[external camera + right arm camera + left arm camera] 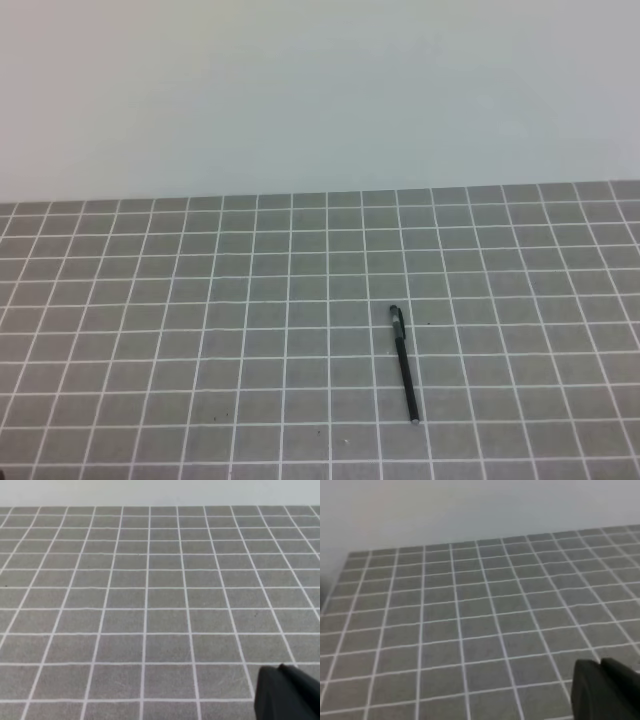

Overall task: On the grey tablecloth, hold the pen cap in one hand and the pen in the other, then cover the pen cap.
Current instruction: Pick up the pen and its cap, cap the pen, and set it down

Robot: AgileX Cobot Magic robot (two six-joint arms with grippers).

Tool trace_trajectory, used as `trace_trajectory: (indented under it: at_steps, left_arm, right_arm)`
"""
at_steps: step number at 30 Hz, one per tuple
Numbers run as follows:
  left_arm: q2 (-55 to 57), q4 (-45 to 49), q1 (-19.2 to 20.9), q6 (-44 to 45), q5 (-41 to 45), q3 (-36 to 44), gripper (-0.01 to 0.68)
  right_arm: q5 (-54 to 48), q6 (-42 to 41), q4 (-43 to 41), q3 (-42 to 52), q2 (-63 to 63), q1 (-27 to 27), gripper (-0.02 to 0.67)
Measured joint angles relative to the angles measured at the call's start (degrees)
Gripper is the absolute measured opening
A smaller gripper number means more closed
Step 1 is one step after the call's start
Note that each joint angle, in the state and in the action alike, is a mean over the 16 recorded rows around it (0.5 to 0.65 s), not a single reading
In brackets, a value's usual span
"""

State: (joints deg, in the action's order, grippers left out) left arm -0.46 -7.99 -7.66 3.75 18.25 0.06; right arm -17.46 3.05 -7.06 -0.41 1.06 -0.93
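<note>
Grey tablecloth (pixel 200 330), pen (pixel 405 375) lying alone with its cap (pixel 397 318) seemingly already on; both grippers pinched together, empty, so they'd need opening first.

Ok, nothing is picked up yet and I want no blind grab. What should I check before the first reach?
1. Pen lying free on the grey tablecloth: ok.
2. Pen cap separate from the pen: cannot tell, it sits in line at the pen's far end.
3. Left gripper open for a grasp: not ok, shut.
4. Right gripper open: not ok, shut.
5. Pen visible in either wrist view: not ok.
</note>
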Motion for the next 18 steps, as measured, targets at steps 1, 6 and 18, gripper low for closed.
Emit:
trace_trajectory:
  at_steps: [1,6,18]
  left_arm:
    - [0.0,0.53,-0.01,-0.39,-0.04,0.0,-0.002]
    - [0.0,2.26,-0.04,-1.41,-0.17,0.0,-0.002]
    - [0.08,2.9,-0.06,-1.41,-0.2,0.0,-0.002]
  right_arm:
    - [-0.01,0.0,0.0,0.0,0.04,0.0,0.003]
    - [-0.05,0.0,0.0,0.0,-0.04,0.0,0.003]
    - [-0.09,0.0,0.0,0.0,-0.03,0.0,0.003]
